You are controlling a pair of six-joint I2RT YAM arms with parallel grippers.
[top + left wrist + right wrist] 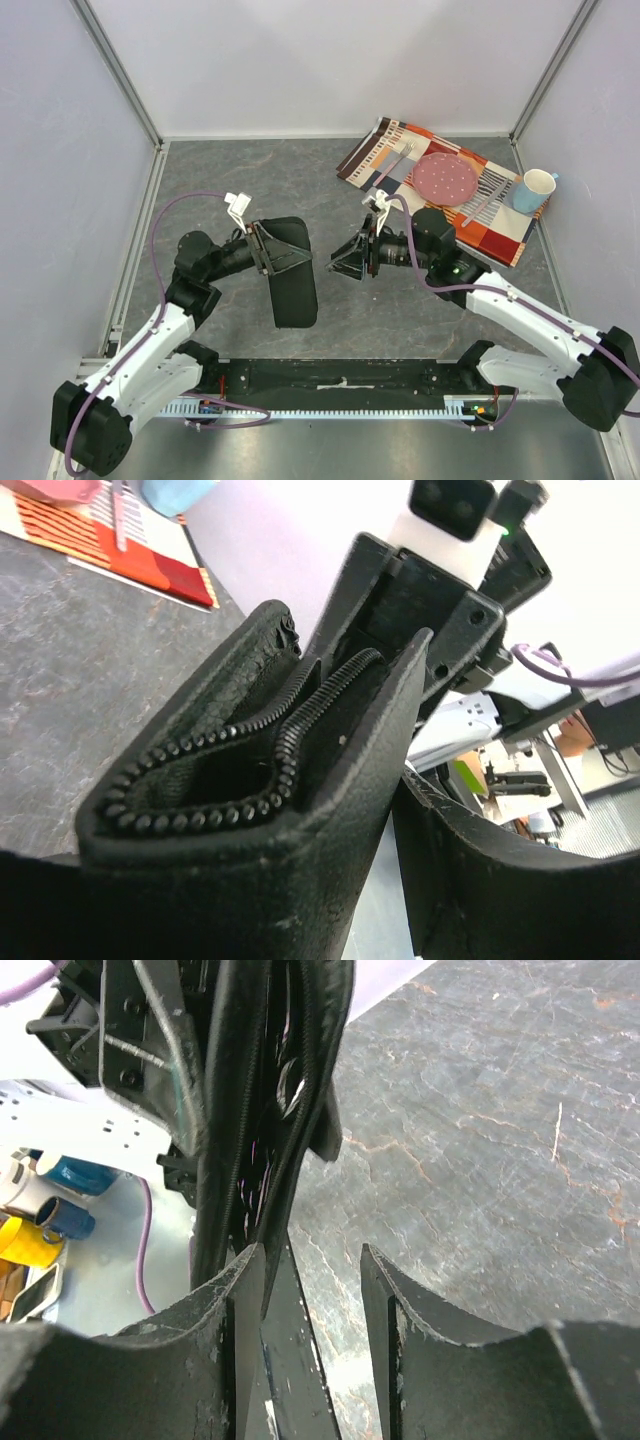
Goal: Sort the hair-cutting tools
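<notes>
Two sets of jaws face the black case (295, 295): left jaws (268, 250) sit wide around its open mouth, grip unclear; right jaws (338, 262), half open and empty, have it at 11 o'clock in their wrist view; no scissors or clips show.

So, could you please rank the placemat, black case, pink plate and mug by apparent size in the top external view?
Largest to smallest:
1. Placemat
2. Black case, possibly raised nearer the camera, so it may look larger
3. Pink plate
4. Mug
</notes>
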